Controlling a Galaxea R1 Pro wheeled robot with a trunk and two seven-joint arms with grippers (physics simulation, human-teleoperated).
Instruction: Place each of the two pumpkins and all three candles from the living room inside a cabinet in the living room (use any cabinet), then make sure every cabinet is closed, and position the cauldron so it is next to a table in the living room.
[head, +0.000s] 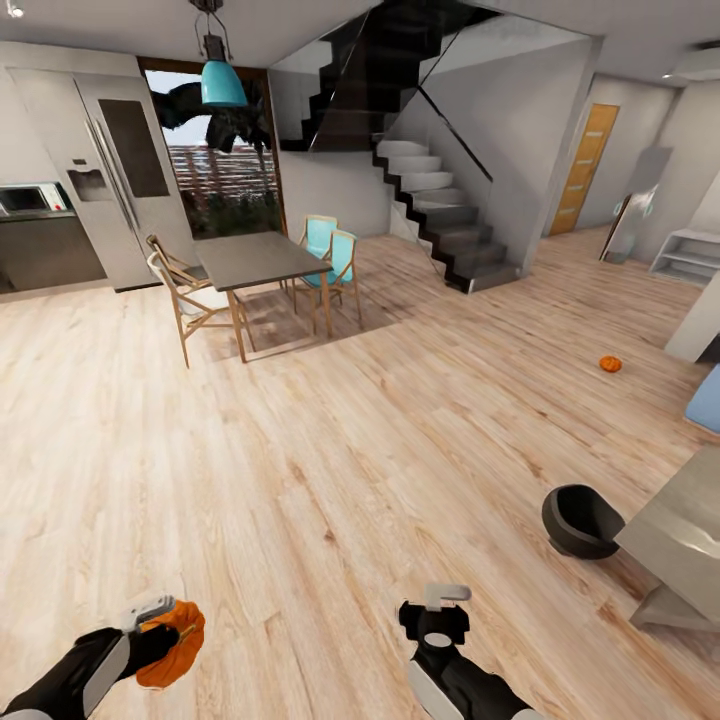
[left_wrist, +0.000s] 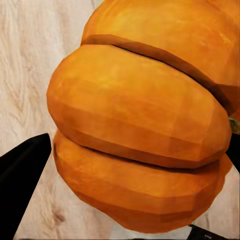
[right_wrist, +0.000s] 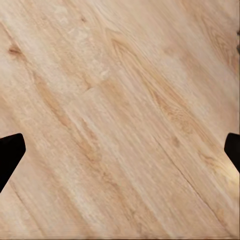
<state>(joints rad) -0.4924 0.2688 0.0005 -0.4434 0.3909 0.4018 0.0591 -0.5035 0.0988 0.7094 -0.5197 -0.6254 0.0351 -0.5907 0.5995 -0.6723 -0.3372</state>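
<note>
1. One pumpkin (head: 172, 642) sits at the lower left of the head view, pinched in the left gripper (head: 160, 630); the left wrist view shows its ribbed orange skin (left_wrist: 140, 125) close up between the dark fingertips (left_wrist: 22, 170).
2. It looks rigid, light and smooth, so I judge a hold across the widest ribs, as here, safest; a glancing grip near the top could let it roll out.
3. A second pumpkin (head: 610, 364) lies on the wooden floor (head: 330, 480) at the right middle of the head view, well apart from the robot. That makes two pumpkins counted.
4. One cauldron (head: 580, 520), black and open, stands on the floor at the lower right, just beside the pale low table (head: 685, 540).
5. The right gripper (head: 440, 605) at the bottom centre holds nothing; the right wrist view shows its fingertips (right_wrist: 10, 152) spread wide over bare planks.
6. Farther off, at the upper left: one grey dining table (head: 255, 258) and four chairs.
</note>
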